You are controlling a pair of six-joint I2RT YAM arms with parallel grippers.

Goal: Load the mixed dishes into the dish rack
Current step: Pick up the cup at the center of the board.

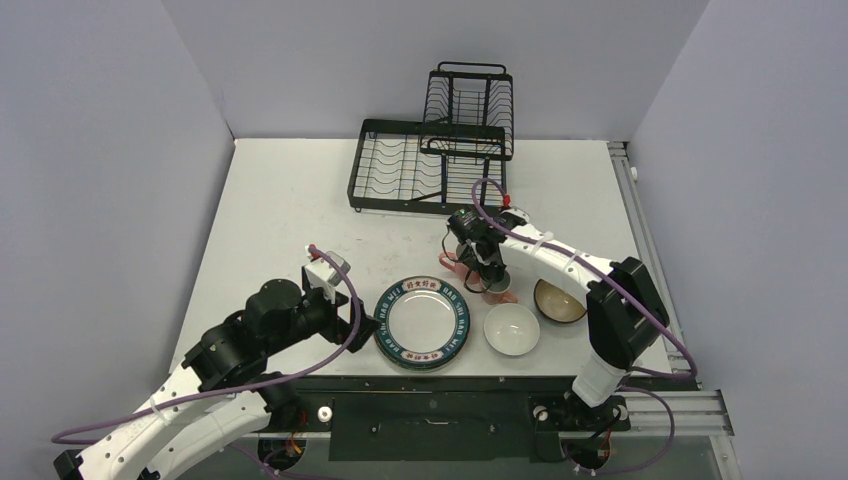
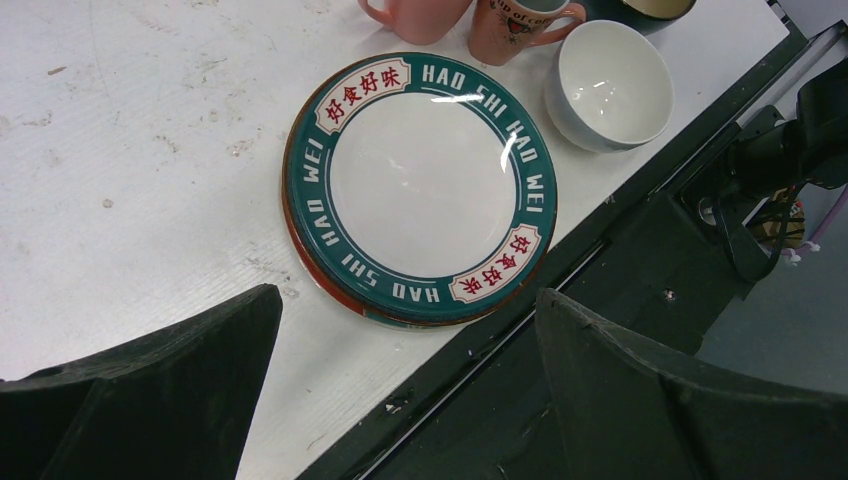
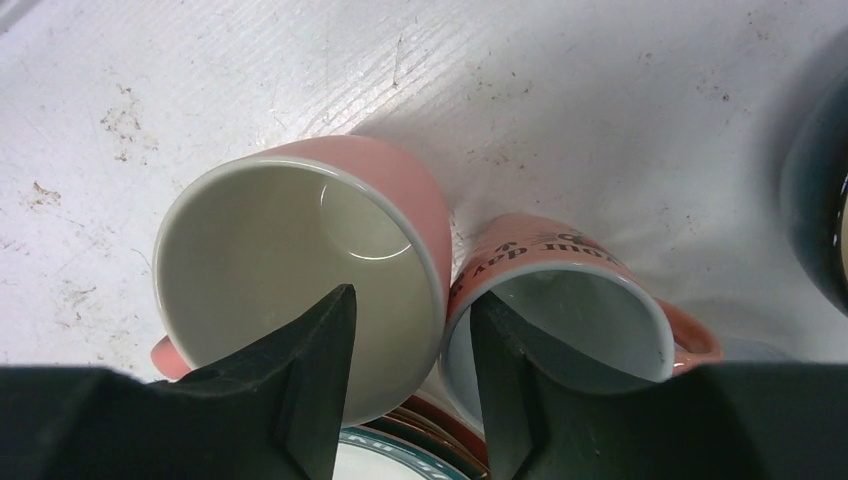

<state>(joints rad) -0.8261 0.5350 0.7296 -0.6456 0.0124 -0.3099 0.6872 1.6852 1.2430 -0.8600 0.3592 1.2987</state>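
Observation:
A stack of plates (image 1: 423, 320) lies at the near table edge, the green-rimmed lettered white plate (image 2: 420, 190) on top and a red rim showing beneath. My left gripper (image 1: 357, 322) is open and empty just left of the stack; in the left wrist view the left gripper (image 2: 408, 300) has its jaws wide apart. Two pink mugs (image 1: 452, 262) (image 1: 503, 293) stand upright side by side. My right gripper (image 3: 412, 300) hovers over them, partly open and closing, one finger over the plain mug (image 3: 290, 250), the other over the lettered mug (image 3: 570, 310). The black wire dish rack (image 1: 430, 160) stands at the back.
A white bowl (image 1: 511, 328) sits right of the plate stack, with a dark brown-gold bowl (image 1: 558, 302) beyond it. The white bowl also shows in the left wrist view (image 2: 610, 85). The table's near edge and a black rail (image 2: 600, 260) run close to the plates.

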